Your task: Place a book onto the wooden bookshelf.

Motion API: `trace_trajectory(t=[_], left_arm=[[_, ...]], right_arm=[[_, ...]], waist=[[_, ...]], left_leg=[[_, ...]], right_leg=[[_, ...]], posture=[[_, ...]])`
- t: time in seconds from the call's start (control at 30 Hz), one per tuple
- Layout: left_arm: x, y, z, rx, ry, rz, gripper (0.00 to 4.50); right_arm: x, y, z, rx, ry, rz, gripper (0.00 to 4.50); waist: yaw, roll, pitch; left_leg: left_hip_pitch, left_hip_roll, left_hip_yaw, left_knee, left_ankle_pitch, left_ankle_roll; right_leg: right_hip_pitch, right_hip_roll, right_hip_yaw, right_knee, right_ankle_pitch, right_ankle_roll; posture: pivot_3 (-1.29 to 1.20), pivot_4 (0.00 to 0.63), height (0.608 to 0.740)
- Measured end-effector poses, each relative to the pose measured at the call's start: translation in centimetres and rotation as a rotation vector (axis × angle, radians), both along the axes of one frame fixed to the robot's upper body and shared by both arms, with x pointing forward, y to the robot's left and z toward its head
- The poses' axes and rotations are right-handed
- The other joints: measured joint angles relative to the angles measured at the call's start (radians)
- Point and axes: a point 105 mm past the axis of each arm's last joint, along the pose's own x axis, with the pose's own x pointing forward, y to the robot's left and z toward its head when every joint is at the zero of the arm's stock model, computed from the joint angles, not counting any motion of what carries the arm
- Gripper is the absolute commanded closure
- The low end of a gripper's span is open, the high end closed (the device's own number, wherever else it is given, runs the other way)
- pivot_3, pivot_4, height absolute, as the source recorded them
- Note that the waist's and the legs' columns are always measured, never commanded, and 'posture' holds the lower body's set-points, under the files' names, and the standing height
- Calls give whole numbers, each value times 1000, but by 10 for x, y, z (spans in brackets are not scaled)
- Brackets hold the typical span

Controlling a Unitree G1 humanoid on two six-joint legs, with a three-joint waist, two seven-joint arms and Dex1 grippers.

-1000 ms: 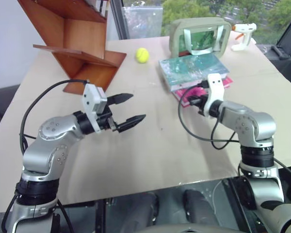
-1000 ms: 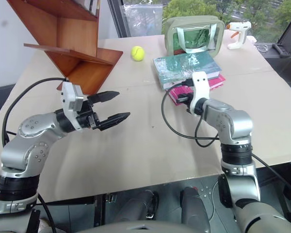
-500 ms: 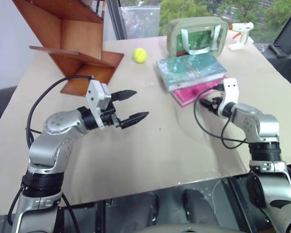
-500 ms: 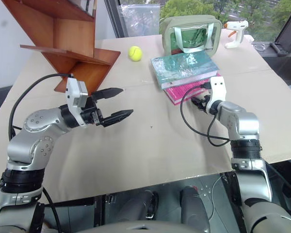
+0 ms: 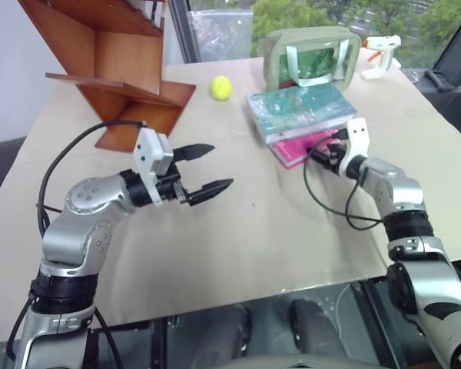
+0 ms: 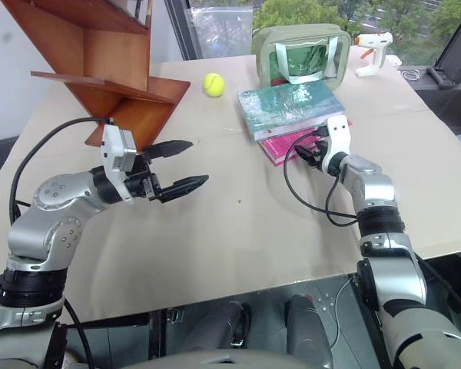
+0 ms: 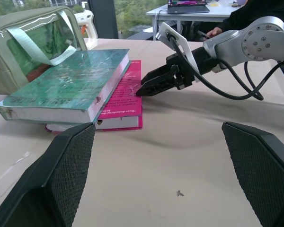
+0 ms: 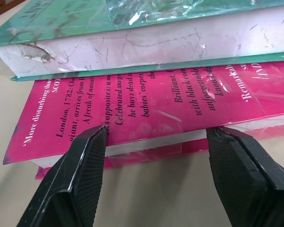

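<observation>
The teal-green book lies flat on top of a smaller pink book at the back right of the table. My right gripper is open and low over the table. Its fingers stand on either side of the pink book's near edge, just below the teal book's pages, and hold nothing yet. In the left wrist view its tips meet the pink book. My left gripper hangs open and empty over the middle left of the table, pointing toward the books. The wooden bookshelf stands at the back left.
A yellow tennis ball lies between the bookshelf and the books. A grey-green framed bag stands right behind the book stack. A white glue gun sits at the far right back. Bare tabletop lies between my arms.
My right gripper has gone from shut to open and reached forward to the pink book's edge. The left arm has kept still.
</observation>
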Motion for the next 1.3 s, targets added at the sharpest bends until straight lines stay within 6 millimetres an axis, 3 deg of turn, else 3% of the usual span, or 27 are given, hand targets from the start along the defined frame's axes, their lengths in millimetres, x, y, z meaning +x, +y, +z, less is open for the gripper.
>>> trace_trajectory(t=[0.37, 1.03, 1.3], left_arm=[[-1, 4, 1, -1, -5, 17, 0], [-4, 4, 3, 17, -18, 23, 0], [-5, 8, 3, 21, -6, 40, 0]], right_arm=[[-3, 24, -3, 20, 3, 108, 1130], [-8, 49, -11, 44, -10, 217, 1130], [-32, 79, -4, 82, -83, 404, 1130]], waist=[[1, 0, 0], [0, 0, 0], [1, 0, 0]], left_leg=[[0, 0, 0, 0, 0, 0], [0, 0, 0, 0, 0, 0], [0, 0, 0, 0, 0, 0]], right_leg=[[0, 0, 0, 0, 0, 0], [0, 0, 0, 0, 0, 0], [0, 0, 0, 0, 0, 0]], posture=[[0, 150, 740], [0, 150, 740], [0, 150, 740]])
